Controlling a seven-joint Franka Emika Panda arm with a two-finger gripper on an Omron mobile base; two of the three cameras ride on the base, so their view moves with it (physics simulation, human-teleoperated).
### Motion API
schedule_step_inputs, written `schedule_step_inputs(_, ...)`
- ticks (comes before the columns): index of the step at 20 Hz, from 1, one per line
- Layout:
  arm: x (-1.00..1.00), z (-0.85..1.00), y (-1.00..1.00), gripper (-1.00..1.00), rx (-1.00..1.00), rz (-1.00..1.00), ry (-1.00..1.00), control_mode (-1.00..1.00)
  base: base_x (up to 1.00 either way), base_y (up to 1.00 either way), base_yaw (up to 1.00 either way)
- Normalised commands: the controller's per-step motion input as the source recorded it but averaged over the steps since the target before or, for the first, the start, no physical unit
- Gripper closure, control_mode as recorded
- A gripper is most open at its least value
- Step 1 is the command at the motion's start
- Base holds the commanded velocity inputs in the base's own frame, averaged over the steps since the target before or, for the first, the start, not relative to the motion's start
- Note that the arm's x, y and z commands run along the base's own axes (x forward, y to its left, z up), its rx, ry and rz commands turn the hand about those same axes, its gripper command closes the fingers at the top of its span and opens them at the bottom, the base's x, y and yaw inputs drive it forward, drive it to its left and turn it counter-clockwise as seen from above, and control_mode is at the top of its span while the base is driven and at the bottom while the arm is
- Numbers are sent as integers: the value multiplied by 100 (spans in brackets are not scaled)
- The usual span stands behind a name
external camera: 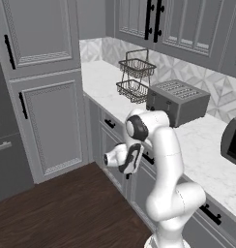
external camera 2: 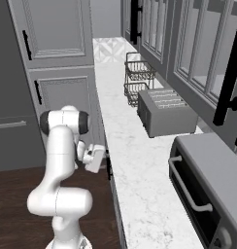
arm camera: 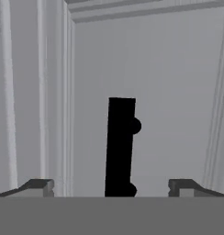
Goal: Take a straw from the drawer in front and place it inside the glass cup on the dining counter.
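Drawer [arm camera: 146, 92]: shut, its framed grey front directly ahead of the hand [arm camera: 111, 186], whose two fingertips stood spread wide and empty to either side of the black bar handle [arm camera: 120, 147], near it but not yet around it. From left to right along the marble tabletop [external camera: 202, 145] above were the wire baskets [external camera: 136, 77], the toaster [external camera: 178, 100] and a dark oven at the far right. Judged progress: barely begun; opening, straw pickup and delivery to the cup all remained.

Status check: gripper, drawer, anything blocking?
Gripper open, empty. Drawer shut, handle centred between fingertips, not gripped. Nothing in the way.
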Motion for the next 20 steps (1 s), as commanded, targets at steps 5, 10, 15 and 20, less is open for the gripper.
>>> schedule_step_inputs(5, 37, -26, -7, -100, 0, 7, 10, -100, 0, 0, 0)
schedule_step_inputs(10, 6, -5, -3, -100, 0, 1, 2, -100, 0, 0, 0)
schedule_step_inputs(15, -11, 0, -12, -100, 0, 0, 0, -100, 0, 0, 0)
schedule_step_inputs(20, -5, 0, -28, -100, 0, 0, -1, -100, 0, 0, 0)
